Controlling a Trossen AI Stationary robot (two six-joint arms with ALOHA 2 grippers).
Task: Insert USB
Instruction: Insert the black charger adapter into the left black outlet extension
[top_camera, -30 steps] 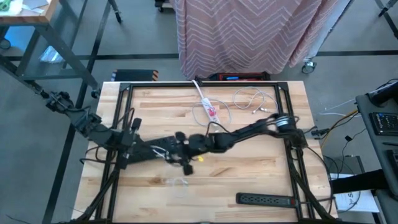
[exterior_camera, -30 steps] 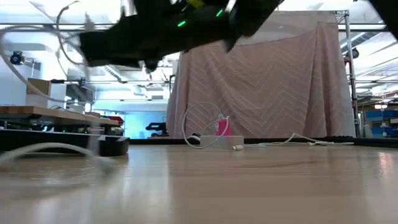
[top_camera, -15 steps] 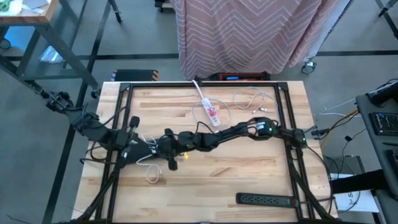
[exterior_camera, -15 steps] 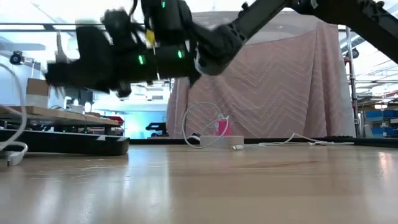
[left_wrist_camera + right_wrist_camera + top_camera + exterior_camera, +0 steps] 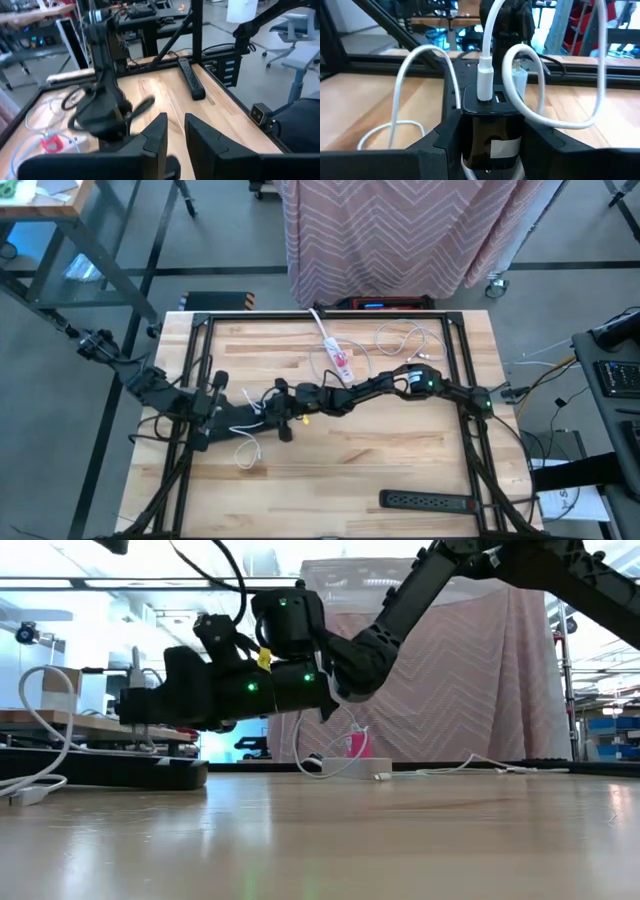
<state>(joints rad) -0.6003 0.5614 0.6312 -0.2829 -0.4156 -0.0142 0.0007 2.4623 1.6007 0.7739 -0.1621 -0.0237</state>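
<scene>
- Apparently the plug (image 5: 485,80) is sitting in the charger (image 5: 490,127), which the right gripper (image 5: 490,150) is clamping above mid-table.
- Left gripper (image 5: 175,132) is showing a narrow empty gap beside it.
- Only setting the charger down and letting go is looking left.

White cable (image 5: 485,75) (glossy), black charger block (image 5: 492,131).

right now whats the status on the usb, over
Right gripper shut on black charger block. White USB cable plugged into it. Left gripper slightly open, empty. Nothing in the way.
</scene>
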